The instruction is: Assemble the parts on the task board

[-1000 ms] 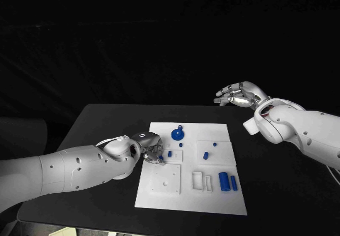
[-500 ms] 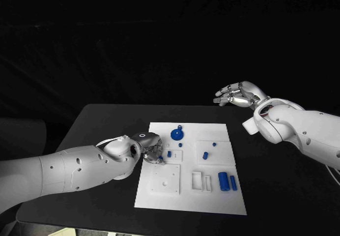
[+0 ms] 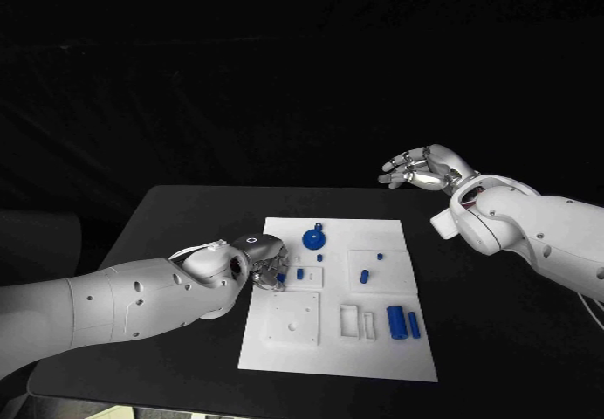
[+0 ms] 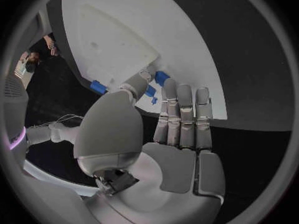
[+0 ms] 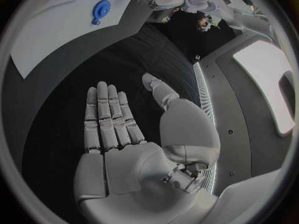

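Note:
The white task board (image 3: pixel 378 353) lies in the middle of the black table. My left hand (image 3: pixel 258 260) is at the board's left edge, and its thumb and a finger pinch a small blue part (image 3: pixel 279 277), which also shows between them in the left wrist view (image 4: pixel 161 77). The other fingers (image 4: pixel 187 109) are stretched out straight. Just right of the hand a blue peg (image 3: pixel 299 273) stands in a small square recess. My right hand (image 3: pixel 426 168) hangs open and empty in the air beyond the table's far right corner, its palm (image 5: pixel 124 154) flat.
On the board are a round blue disc (image 3: pixel 316 236), several small pegs (image 3: pixel 364 276), a thick blue cylinder (image 3: pixel 396 320) and a thin blue bar (image 3: pixel 415 325). A raised white square plate (image 3: pixel 292 319) sits at the near left. Bare table (image 3: pixel 188 227) surrounds the board.
My left hand has shifted slightly left and away from the board's recess, taking the small blue part with it. The right arm has not moved.

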`<state>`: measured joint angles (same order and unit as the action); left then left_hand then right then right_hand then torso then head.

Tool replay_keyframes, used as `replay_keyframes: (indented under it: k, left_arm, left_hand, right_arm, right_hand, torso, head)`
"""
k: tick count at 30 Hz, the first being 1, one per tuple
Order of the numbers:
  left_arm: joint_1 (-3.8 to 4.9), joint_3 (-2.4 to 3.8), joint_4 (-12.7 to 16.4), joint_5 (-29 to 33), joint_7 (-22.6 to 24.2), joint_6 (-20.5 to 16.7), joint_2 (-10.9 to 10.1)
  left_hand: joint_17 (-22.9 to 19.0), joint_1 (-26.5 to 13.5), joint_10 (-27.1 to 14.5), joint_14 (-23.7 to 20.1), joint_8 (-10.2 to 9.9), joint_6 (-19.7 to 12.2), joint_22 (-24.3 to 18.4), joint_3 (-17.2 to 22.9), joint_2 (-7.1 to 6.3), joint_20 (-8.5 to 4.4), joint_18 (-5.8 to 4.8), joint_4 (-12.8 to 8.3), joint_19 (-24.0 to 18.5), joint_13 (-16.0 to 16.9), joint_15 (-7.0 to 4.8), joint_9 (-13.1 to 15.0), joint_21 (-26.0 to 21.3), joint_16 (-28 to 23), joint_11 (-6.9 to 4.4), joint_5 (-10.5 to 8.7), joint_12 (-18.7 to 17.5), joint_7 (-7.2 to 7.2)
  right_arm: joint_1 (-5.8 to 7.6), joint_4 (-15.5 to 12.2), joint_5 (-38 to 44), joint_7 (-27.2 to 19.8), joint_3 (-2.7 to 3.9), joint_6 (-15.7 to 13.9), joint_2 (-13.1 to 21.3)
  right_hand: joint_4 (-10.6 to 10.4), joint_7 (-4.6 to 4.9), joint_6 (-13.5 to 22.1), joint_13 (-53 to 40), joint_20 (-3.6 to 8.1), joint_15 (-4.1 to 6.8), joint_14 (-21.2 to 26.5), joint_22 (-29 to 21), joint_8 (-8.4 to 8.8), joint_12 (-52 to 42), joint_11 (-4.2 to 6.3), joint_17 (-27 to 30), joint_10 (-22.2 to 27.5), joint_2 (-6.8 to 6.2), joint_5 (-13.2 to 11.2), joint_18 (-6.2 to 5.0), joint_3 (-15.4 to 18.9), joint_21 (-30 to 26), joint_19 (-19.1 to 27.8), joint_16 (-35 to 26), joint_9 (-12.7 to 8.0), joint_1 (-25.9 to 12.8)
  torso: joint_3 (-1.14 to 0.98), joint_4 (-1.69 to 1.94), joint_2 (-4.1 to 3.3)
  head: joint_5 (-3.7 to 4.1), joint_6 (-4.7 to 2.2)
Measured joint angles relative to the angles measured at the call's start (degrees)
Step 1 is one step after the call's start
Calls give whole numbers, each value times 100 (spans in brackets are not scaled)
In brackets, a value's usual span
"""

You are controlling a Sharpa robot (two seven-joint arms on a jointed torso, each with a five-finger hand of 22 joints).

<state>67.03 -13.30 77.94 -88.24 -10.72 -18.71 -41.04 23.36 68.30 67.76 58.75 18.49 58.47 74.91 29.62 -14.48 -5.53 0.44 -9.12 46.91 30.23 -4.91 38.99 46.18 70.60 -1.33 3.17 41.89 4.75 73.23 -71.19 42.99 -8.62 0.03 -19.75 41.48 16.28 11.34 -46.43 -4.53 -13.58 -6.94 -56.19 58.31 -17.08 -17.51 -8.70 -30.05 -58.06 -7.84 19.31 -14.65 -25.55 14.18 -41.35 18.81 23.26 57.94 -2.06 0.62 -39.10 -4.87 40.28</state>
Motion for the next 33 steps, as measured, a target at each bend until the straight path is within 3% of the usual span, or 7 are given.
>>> replay_keyframes:
  k: [14, 18, 21, 33]
  left_arm:
    - [-6, -14, 1, -38, -3, -72, -50]
    - [-9, -16, 4, -38, 13, -91, -64]
    - [-9, -16, 6, -35, 29, -108, -66]
    - [-18, -23, 16, -25, 101, -194, -112]
  left_hand:
    - [-12, -113, -21, -21, 16, -46, -1, 63, -113, 0, 0, 97, 0, -1, 21, -66, 17, -23, 21, -1, 0, 34]
    - [-12, -166, -33, -21, -24, -217, -1, 49, -166, 0, 0, 134, 0, 9, 21, -72, 17, -23, 33, 0, 0, 63]
    - [-12, -205, -42, -22, -129, -384, -1, -45, -205, 0, 0, 86, 0, 15, 22, -73, 17, -23, 83, 0, 0, 108]
    - [-12, -338, -62, -22, -187, -542, 3, -347, -266, -2, 1, -88, -44, 27, 24, -291, 17, -23, 103, 0, 0, 174]
  right_arm:
    - [-1, 1, -3, -1, 0, 1, 4]
    - [-1, 1, -4, -2, 0, 1, 5]
    - [-2, 1, -4, -2, 0, 1, 6]
    - [-7, 2, -6, -3, 0, 1, 11]
  right_hand:
    - [-16, 0, 0, 12, 0, 0, 0, 0, 0, 22, 0, 0, 0, 0, 34, 0, 16, 0, 0, -23, -6, 0]
    - [-16, 0, 0, 17, 0, 0, 0, 0, 0, 22, 21, 0, -21, 0, 55, 0, 16, 0, 0, -23, -6, 0]
    - [-16, 0, 0, 17, 0, 0, 0, 0, 0, 22, 21, 5, -21, 0, 56, 0, 16, -12, 0, -22, -6, 0]
    - [-16, 0, 0, 22, 0, 0, 0, 0, 0, 22, 21, 5, -21, 0, 89, 0, 16, -21, 0, -22, -11, 0]
  torso:
    - [3, 1, 1]
    - [2, 1, 1]
    - [1, 1, 1]
    - [0, 0, 1]
  head:
    - [-4, -18]
    - [-4, -21]
    - [-4, -24]
    - [-4, -40]
